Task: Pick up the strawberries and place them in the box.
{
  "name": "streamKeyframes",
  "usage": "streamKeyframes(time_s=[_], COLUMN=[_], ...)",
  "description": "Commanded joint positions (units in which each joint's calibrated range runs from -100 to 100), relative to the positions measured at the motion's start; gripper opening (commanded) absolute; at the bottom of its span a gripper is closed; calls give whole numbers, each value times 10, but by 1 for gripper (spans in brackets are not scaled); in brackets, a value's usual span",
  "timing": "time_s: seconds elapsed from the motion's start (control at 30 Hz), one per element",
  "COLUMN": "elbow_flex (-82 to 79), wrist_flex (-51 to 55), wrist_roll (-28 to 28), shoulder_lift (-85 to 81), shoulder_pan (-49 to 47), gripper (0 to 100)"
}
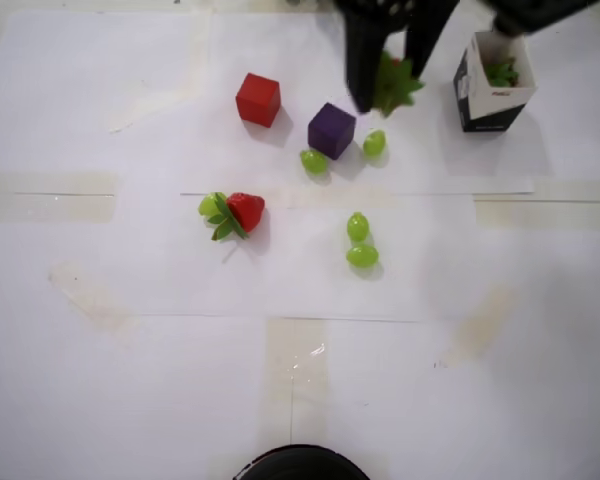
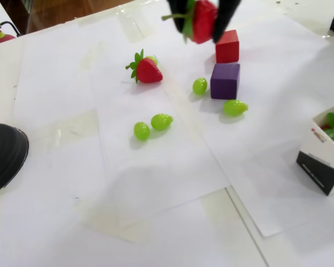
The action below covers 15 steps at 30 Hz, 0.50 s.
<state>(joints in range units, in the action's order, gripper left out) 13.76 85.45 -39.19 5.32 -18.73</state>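
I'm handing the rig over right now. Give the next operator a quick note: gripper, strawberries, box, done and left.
Gripper: shut on a strawberry, lifted clear of the table, near the red cube in the fixed view.
In the overhead view the held strawberry's leaves sit just left of the box, not yet over it.
Box: green leaves show inside; a strawberry seems to be in already.
One strawberry lies on the paper, touching a green grape.
Left: drop the held one, then fetch the last.
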Motion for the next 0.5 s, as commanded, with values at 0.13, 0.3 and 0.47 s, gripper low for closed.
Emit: streamKeyframes(time_s=[0.13, 0.3, 0.47], elbow_flex=[-93, -194, -268], wrist_flex=[-60, -131, -192], wrist_roll=[-45, -61, -68], shoulder_lift=[-84, -72, -76], shoulder_pan=[-165, -208, -222], gripper=[14, 14, 14])
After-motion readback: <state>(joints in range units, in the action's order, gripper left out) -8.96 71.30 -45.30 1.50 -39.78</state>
